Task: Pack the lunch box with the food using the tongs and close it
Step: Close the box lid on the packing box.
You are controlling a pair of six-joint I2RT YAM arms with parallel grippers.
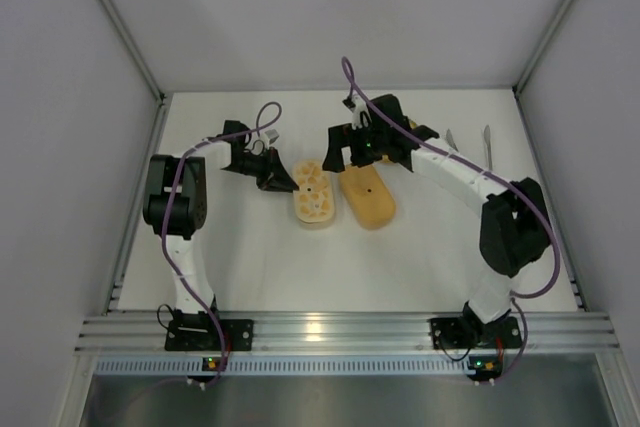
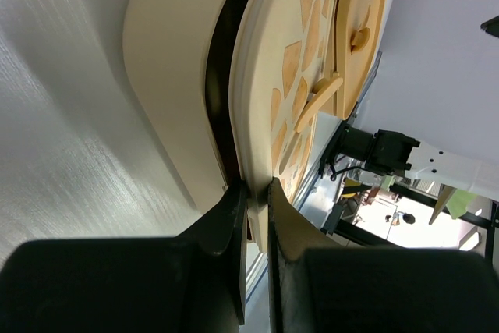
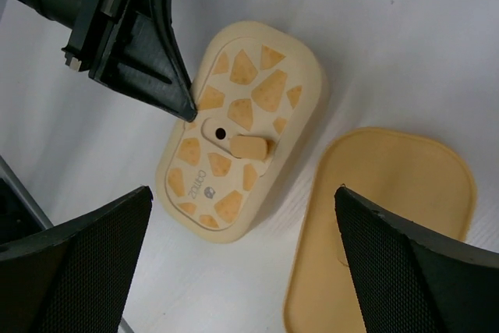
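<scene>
The lunch box (image 1: 313, 199) is a cream oval box that lies mid-table with its orange-patched lid (image 3: 242, 115) on it. My left gripper (image 1: 283, 183) is at the box's left end, shut on the lid's rim (image 2: 259, 193). A dark band (image 2: 221, 76) shows between lid and base. Above the box and the tray beside it, my right gripper (image 3: 245, 271) hangs open with nothing between its fingers. The tongs (image 1: 487, 147) lie at the back right, slim and grey, apart from both grippers. The food is out of view.
An orange-yellow oval tray (image 1: 367, 199) lies right beside the box (image 3: 390, 224). White walls enclose the table on three sides. The right arm (image 1: 470, 182) arches over the table's right half.
</scene>
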